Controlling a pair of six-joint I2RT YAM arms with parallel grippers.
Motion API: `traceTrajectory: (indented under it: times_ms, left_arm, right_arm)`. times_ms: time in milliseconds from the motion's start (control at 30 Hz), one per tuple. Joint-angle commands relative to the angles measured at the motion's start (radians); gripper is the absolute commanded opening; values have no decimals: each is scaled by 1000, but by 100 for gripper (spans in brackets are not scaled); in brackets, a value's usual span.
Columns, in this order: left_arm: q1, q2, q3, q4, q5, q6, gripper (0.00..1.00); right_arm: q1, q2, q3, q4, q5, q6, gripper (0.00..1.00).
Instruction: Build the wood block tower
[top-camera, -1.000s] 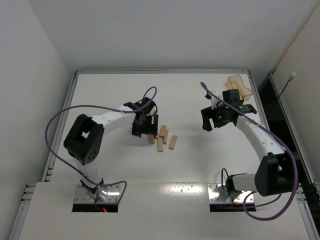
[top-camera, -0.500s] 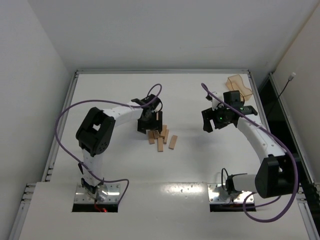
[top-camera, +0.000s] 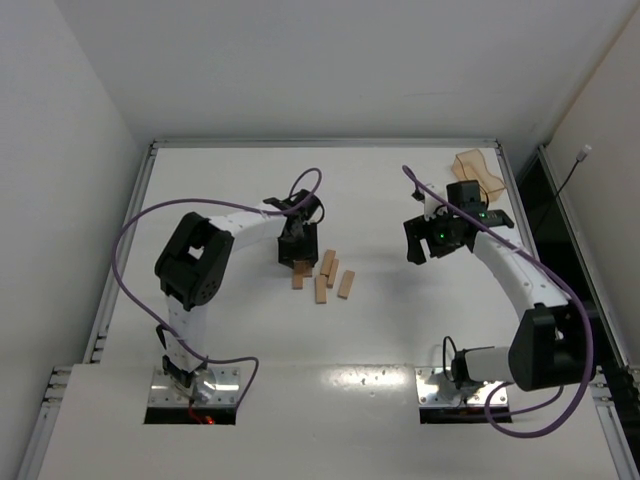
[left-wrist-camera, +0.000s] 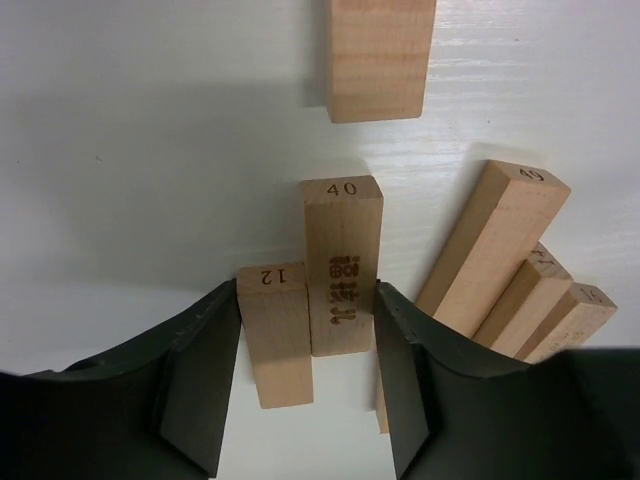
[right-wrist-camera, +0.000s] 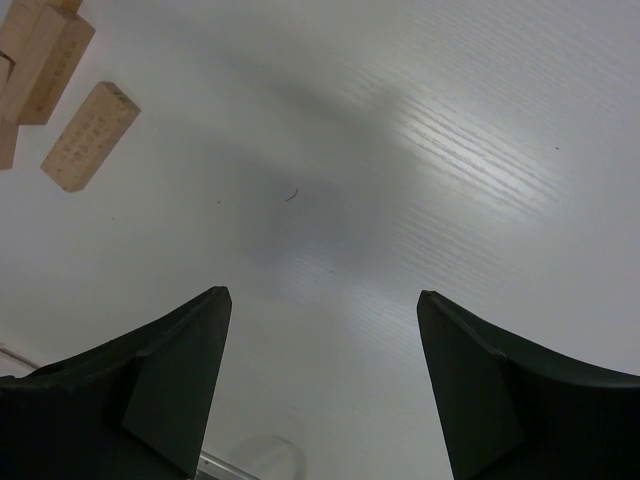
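Observation:
Several light tan wood blocks (top-camera: 321, 288) lie loose and flat on the white table, left of centre. No tower is in view. My left gripper (top-camera: 297, 258) is down at the left end of the cluster. In the left wrist view it (left-wrist-camera: 305, 292) is shut on two blocks lying side by side, one marked 12 (left-wrist-camera: 275, 335) and one marked 40 (left-wrist-camera: 343, 265). Each finger touches an outer side. More blocks (left-wrist-camera: 495, 250) fan out to the right, and one (left-wrist-camera: 378, 60) lies beyond. My right gripper (top-camera: 425, 248) (right-wrist-camera: 325, 295) hangs open over bare table.
A translucent orange-tan tray (top-camera: 478, 172) sits at the far right corner of the table. White walls close in the table on the left and back. A few loose blocks (right-wrist-camera: 90, 136) show at the top left of the right wrist view.
My left gripper shifted right onto the left end of the block cluster and its jaws narrowed onto the two side-by-side blocks. The right arm has not moved.

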Motion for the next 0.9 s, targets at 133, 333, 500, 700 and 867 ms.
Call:
traceTrajectory:
  times_ms: [133,333,500,700,867]
  left_arm:
    - [59,-65,-64,-8,-72,-6,33]
    - [133,-85,-64,-22,-181,40,24]
    - [168,-85,-88,-22,-146,64,25]
    - [168,-106,-108,-3,-71,101,82]
    - [168,-106,-71,-3,-81,135,84]
  right_arm:
    - [-5,17,43,20,-11,-19,73]
    - [-5,26,52,20,-11,-10,73]
    - [-5,26,52,20,-20,-10,73]
    - [-5,36,62,20,-20,-10,73]
    - [-5,36,51,29,-20,-10,73]
